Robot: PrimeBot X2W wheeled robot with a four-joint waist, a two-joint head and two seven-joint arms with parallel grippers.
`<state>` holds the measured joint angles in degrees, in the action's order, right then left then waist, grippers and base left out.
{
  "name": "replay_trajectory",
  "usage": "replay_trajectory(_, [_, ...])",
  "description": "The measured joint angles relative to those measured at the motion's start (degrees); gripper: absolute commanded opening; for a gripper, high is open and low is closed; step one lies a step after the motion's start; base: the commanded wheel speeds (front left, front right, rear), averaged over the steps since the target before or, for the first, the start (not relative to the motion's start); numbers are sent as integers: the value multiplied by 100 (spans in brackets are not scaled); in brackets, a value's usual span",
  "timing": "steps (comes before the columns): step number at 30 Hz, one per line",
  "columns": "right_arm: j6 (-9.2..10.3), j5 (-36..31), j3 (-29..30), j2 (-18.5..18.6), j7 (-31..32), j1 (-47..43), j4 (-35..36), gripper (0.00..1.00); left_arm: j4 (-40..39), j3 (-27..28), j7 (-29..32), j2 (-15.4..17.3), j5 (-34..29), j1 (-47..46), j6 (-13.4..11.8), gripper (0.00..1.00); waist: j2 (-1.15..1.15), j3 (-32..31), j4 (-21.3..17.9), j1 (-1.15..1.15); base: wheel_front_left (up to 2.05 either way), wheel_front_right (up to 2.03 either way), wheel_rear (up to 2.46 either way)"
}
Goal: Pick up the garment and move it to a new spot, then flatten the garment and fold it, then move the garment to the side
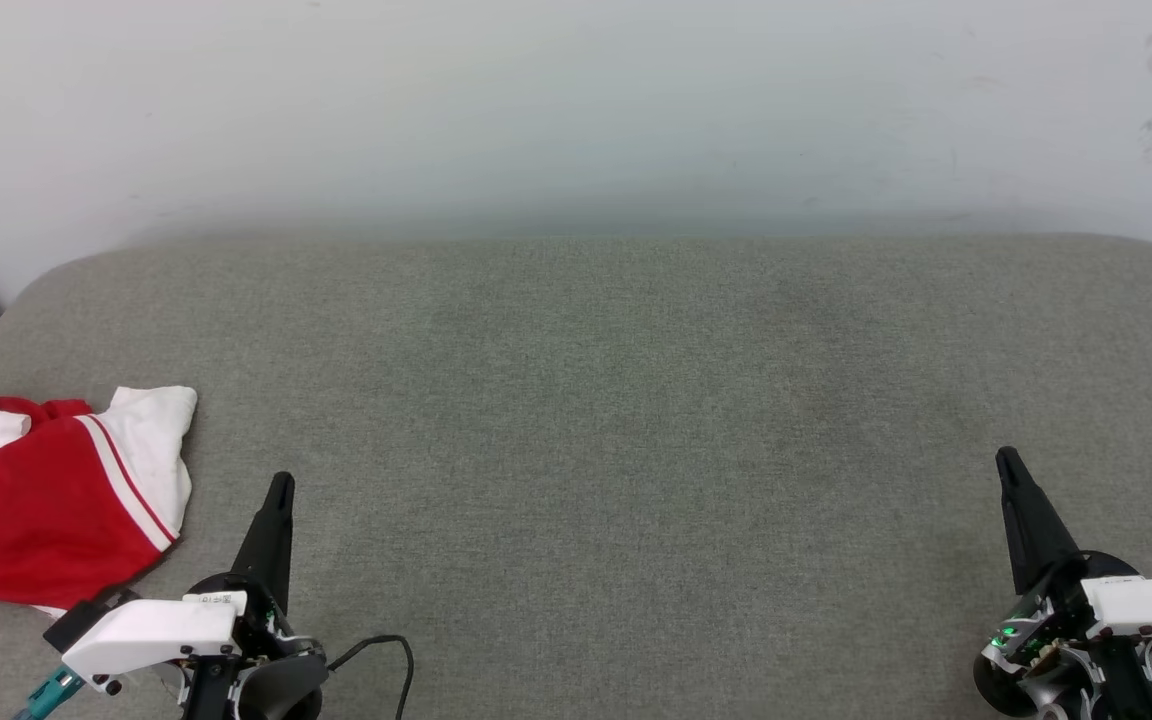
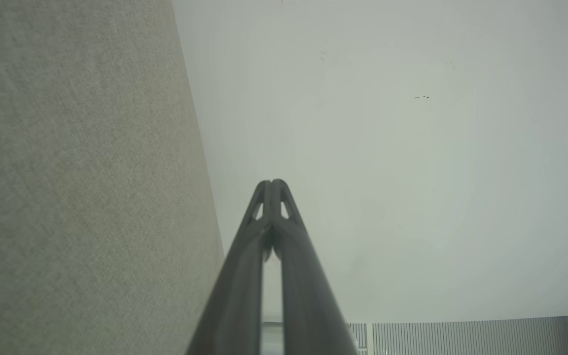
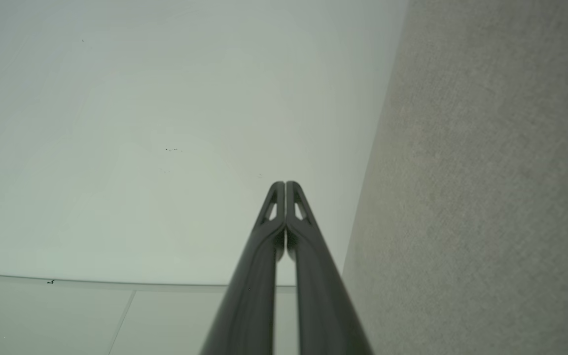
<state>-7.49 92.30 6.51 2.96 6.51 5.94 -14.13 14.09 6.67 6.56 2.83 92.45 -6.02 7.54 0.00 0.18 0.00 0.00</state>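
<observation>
The pale wall (image 1: 576, 100) backs a grey fabric pad (image 1: 576, 450). The red-and-white jersey (image 1: 46, 500) lies crumpled at nine o'clock, just beside the left gripper (image 1: 280, 488) at seven; the right gripper (image 1: 1006, 462) sits at five. Both pincers are pressed together, holding nothing. A black cable (image 1: 391, 645) loops by the left one.

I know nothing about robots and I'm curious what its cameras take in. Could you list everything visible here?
garment: one, red with white sleeves and striped trim, crumpled at the surface's left edge, just left of the left gripper
padded surface: one, grey-green fabric, across the head view
wall: one, white, behind the surface
cable: one, black, looping by the left gripper's base
left gripper: one, dark fingers shut, lower left, holding nothing
right gripper: one, dark fingers shut, lower right, holding nothing
</observation>
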Motion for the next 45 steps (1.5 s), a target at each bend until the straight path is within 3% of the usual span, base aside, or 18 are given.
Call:
replay_trajectory(28, [0,-1,0,-1,0,-10,-13,0,15,-4,-1,0,1,8,-1,0,0,0,0,0,0,0,0])
replay_trajectory(29, [1,-1,-2,-1,-1,-42,-53,100,60,-10,-1,-3,1,32,-3,100,0,0,0,0,0,0,0])
replay_trajectory(45, [1,-307,-147,0,-393,-288,169,100,-118,-417,-399,-13,-223,157,-7,100,0,-3,-21,0,0,0,0])
